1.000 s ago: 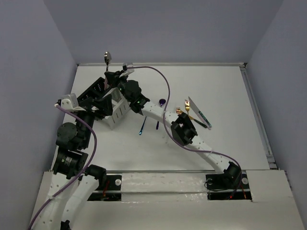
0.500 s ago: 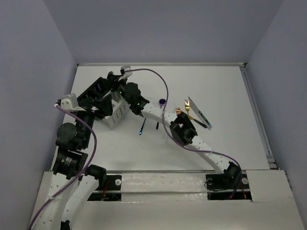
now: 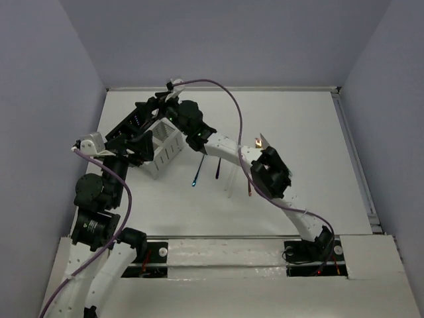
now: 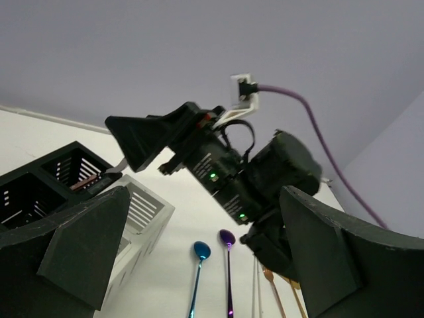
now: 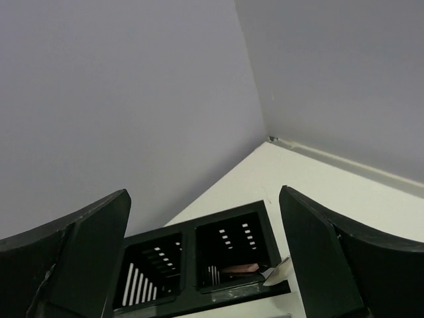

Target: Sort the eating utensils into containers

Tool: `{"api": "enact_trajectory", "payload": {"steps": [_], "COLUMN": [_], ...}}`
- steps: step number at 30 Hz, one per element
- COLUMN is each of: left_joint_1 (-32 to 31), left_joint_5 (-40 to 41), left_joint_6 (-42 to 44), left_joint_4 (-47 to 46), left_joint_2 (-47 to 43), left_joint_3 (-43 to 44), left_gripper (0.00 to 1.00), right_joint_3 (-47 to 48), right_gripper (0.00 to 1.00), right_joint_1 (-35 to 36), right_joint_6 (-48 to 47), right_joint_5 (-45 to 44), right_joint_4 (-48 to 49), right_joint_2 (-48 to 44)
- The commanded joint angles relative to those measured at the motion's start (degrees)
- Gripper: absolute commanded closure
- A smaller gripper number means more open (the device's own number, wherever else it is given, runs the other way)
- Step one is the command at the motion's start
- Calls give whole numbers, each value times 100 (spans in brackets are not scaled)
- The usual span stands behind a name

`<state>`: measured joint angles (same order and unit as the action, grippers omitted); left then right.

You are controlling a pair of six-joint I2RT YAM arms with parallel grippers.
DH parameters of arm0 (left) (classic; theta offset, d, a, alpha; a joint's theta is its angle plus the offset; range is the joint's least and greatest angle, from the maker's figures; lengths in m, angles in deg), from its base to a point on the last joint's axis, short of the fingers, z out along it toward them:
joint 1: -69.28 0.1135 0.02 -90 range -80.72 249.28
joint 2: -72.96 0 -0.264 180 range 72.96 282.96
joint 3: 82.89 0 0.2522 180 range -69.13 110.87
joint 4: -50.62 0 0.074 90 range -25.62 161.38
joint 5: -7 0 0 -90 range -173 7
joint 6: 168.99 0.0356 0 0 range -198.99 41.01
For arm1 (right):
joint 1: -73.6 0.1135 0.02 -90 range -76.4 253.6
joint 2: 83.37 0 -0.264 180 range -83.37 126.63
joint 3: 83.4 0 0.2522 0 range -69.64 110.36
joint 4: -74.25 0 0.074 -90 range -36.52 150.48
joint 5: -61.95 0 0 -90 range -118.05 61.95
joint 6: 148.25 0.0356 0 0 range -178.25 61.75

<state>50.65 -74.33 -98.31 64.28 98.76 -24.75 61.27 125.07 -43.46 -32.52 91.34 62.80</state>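
Observation:
My right gripper (image 3: 148,110) (image 5: 204,196) hangs open and empty over the black container (image 3: 131,123) (image 5: 189,242) at the back left. A silver utensil end (image 5: 278,272) leans on the rim of that container's right compartment, with a reddish piece (image 5: 238,267) beside it inside. The white container (image 3: 165,147) (image 4: 144,211) stands right next to the black one (image 4: 40,189). My left gripper (image 3: 141,143) (image 4: 204,193) is open and empty, close to the white container. A blue spoon (image 3: 197,174) (image 4: 198,265) and a purple spoon (image 3: 217,171) (image 4: 227,265) lie on the table.
White chopsticks (image 3: 232,183) (image 4: 255,291) and a gold fork (image 3: 250,187) (image 4: 271,291) lie right of the spoons. A knife tip (image 3: 264,140) shows behind the right arm's elbow. The right arm reaches across the table above the utensils. Walls close the back and the sides.
The right gripper opened and the silver spoon it held upright over the black container is gone from its jaws. The right arm's elbow swung to the right. The left arm barely moved.

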Motion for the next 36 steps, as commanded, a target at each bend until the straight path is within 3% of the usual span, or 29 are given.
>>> {"api": "enact_trajectory", "payload": {"steps": [1,3,5,6,8,9,10,11,12,16,19,36], "left_joint_1": [26,26,-26,-26,-88,-140,-141,-141,-193,-193,-246,-246], "left_joint_5": [3,21,47,56,65,65,65,65,65,30,-5,-128], "left_joint_6": [103,120,129,138,155,156,156,156,147,103,94,94], "left_joint_4": [-245,-227,-201,-184,-166,-157,-148,-140,-148,-157,-175,-201], "left_joint_2": [-102,-137,-163,-172,-198,-207,-216,-216,-207,-128,-93,-58], "left_joint_3": [132,115,80,62,27,18,1,-8,-8,-52,-52,-87], "left_gripper": [1,1,1,1,1,1,1,1,1,1,1,1], "right_joint_3": [-723,-1522,-2154,-2741,-3158,-3316,-3518,-3598,-3616,-3809,-3836,-3590], "right_gripper": [0,0,11,31,51,60,77,78,78,57,52,54], "right_joint_1": [48,-4,-57,-162,-285,-355,-495,-575,-646,-953,-1103,-1437], "right_joint_6": [-222,-239,-152,-99,120,182,243,270,323,481,543,1026], "right_joint_5": [105,-53,-326,-413,-598,-625,-721,-792,-844,-1204,-1267,-828], "right_joint_4": [-61,-263,-491,-858,-1570,-2374,-3252,-3261,-4140,-5535,-5791,-5907], "right_joint_2": [-1247,-1870,-2354,-2817,-3216,-3365,-3619,-3717,-3788,-3982,-3903,-2576]}}
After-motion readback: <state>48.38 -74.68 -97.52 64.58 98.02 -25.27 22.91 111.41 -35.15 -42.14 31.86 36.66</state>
